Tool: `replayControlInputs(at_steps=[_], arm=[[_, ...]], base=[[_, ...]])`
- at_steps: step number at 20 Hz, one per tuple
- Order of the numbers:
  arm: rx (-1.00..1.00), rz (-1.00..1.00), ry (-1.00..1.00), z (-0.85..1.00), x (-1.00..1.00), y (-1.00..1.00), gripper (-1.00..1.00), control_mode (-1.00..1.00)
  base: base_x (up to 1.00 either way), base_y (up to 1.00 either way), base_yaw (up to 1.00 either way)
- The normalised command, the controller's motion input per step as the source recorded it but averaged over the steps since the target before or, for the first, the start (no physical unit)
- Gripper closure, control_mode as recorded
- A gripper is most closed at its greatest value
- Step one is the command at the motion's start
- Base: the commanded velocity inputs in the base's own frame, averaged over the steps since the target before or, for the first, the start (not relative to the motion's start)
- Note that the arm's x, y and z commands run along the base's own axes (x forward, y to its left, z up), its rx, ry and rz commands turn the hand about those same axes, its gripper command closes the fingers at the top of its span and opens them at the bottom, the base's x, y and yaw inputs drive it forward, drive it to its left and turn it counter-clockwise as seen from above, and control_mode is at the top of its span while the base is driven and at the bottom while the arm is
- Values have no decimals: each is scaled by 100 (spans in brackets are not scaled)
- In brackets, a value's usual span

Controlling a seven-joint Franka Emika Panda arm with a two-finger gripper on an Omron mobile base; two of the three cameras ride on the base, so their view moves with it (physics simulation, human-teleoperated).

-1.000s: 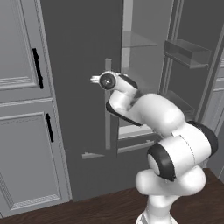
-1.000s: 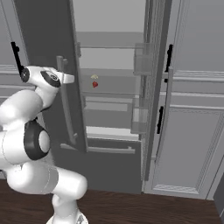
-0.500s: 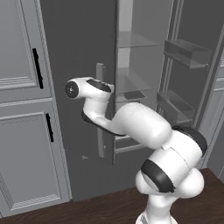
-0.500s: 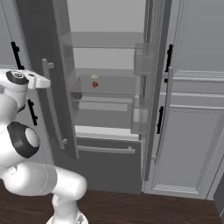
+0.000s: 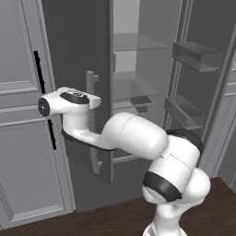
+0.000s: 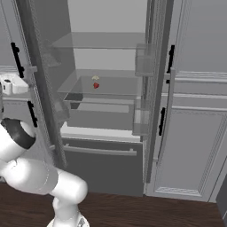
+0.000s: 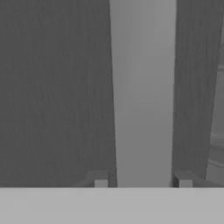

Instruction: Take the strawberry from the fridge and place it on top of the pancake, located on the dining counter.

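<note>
Seemingly the gripper (image 7: 143, 183) has its fingers set either side of the left door's bar handle (image 7: 142, 92) on the fridge (image 5: 73, 55), though whether they pinch it I cannot tell. If the grip is loose, the door could slip away mid-swing, and the arm must clear it before reaching the strawberry (image 6: 95, 85) on the middle shelf.

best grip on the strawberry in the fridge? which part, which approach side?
Pinch the strawberry across its rounded red body, end effector coming in level from the open front of the fridge. It sits on a glass shelf with another shelf above, so a top-down approach looks blocked. A small pale item sits right behind it; probably keep the fingers low and narrow.
</note>
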Motion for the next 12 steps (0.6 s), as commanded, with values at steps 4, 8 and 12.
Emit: replayControlInputs(at_steps=[4,8,12], arm=[[-1,1,-8,-7,-6,66,-100,-100],[0,1,1,-8,5,23,-100,-100],[5,6,12,-2,-16,4,-100,-100]], base=[[0,0,0],[0,0,0],[0,0,0]])
